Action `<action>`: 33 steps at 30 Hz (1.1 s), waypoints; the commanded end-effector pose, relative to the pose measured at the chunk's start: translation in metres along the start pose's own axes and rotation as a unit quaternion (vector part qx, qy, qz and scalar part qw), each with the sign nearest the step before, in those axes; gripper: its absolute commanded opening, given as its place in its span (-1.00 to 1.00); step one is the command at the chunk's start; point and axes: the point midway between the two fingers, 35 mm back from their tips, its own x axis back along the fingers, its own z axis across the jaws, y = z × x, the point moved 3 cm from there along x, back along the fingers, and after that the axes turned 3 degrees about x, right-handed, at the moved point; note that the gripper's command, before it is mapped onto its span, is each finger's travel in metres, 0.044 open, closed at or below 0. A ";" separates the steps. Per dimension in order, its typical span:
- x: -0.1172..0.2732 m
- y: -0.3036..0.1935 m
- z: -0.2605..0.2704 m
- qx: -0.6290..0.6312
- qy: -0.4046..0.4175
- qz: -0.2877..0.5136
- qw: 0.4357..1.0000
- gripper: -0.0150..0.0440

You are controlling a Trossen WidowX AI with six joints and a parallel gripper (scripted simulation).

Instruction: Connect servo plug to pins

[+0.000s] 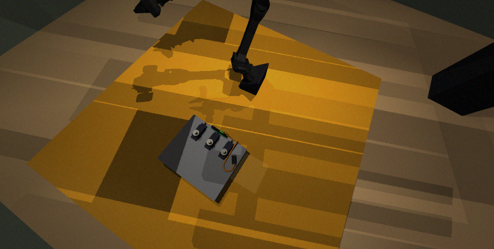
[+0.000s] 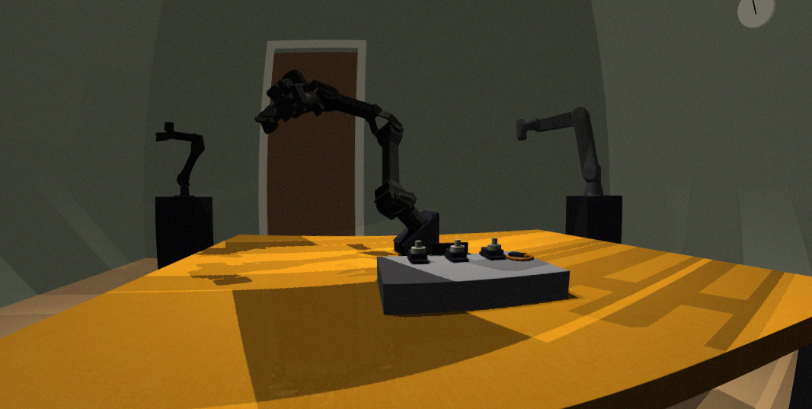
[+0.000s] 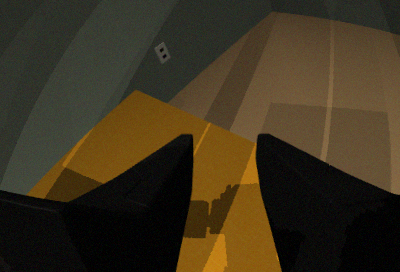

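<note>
The grey holder (image 1: pixel 188 169) (image 2: pixel 477 295) lies on the table. Three dark servos with pale round tops stand on it; the lead runs beside the rightmost servo (image 1: pixel 225 150) (image 2: pixel 492 253). The orange-looking lead (image 1: pixel 223 164) (image 2: pixel 519 259) loops on the holder's top to the small dark plug (image 1: pixel 234 159), near its right edge. The thin pin row lies along the edge facing the arm base, by a green strip (image 1: pixel 219 130); the dot and plug holes are too small to make out. My gripper (image 1: pixel 146 13) (image 2: pixel 263 124) (image 3: pixel 225 145) is partly open and empty, high above the table and far from the plug.
My arm's base (image 1: pixel 254 80) (image 2: pixel 420 232) stands beyond the holder's pin side. The orange table top (image 1: pixel 311 122) (image 2: pixel 318 349) carries strong shadow patches. A black pedestal (image 1: pixel 463 81) stands at the right in the top view. Two other arms on pedestals stand in the background of the exterior view.
</note>
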 end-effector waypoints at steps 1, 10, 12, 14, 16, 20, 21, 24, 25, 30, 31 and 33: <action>-0.025 -0.016 0.014 -0.018 0.036 0.004 0.999 -0.10; -0.068 -0.051 0.059 -0.057 0.117 0.005 0.991 -0.10; -0.075 -0.059 0.071 -0.064 0.135 0.006 0.989 -0.10; -0.081 -0.068 0.084 -0.073 0.153 0.007 0.986 -0.10; -0.085 -0.076 0.097 -0.080 0.170 0.008 0.982 -0.10; -0.091 -0.093 0.124 -0.094 0.205 0.011 0.974 -0.10; -0.092 -0.097 0.131 -0.098 0.214 0.011 0.972 -0.10; -0.092 -0.110 0.151 -0.108 0.240 0.014 0.965 -0.10; -0.092 -0.114 0.158 -0.111 0.249 0.015 0.962 -0.10; -0.085 -0.136 0.194 -0.127 0.294 0.020 0.947 -0.10; -0.082 -0.142 0.201 -0.130 0.303 0.022 0.944 -0.10; -0.082 -0.147 0.212 -0.130 0.314 0.032 0.940 -0.10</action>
